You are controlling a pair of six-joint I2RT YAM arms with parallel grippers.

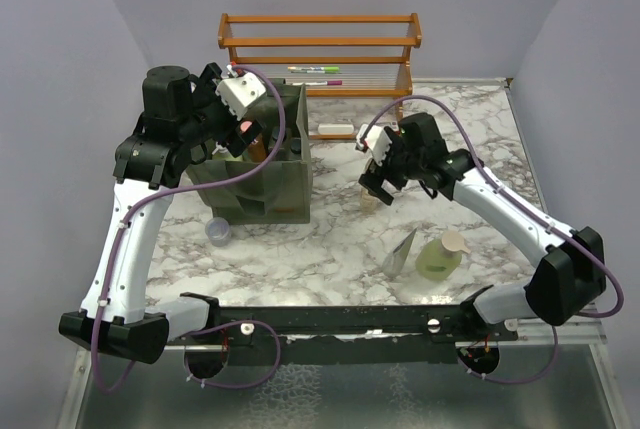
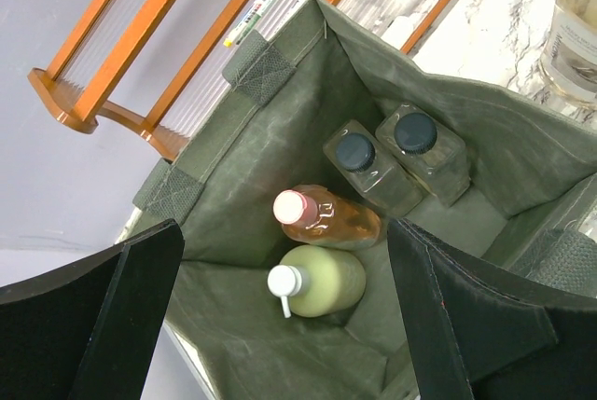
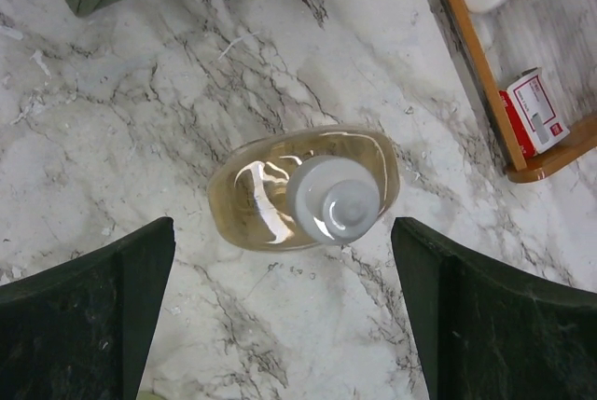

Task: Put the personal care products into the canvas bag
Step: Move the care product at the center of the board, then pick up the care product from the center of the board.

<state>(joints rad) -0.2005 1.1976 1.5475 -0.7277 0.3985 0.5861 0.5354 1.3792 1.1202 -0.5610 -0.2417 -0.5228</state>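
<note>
— What is seen inside the canvas bag (image 2: pixel 280 139)?

— Four bottles are stood on its floor: two clear bottles (image 2: pixel 359 165) with black caps, an orange bottle (image 2: pixel 328 220) and a pale green bottle (image 2: pixel 328 281). The left pincer (image 2: pixel 284 260) is held above the bag's mouth, spread wide, with nothing gripped.

— And outside the bag?

— To its right, on the counter (image 3: pixel 140 92), an amber bottle (image 3: pixel 252 200) is straddled by the right pincer (image 3: pixel 283 260) (spread, not touching it). A green pump bottle (image 1: pixel 440 259) and a grey pouch (image 1: pixel 402 252) are seen further right of the bag.
</note>
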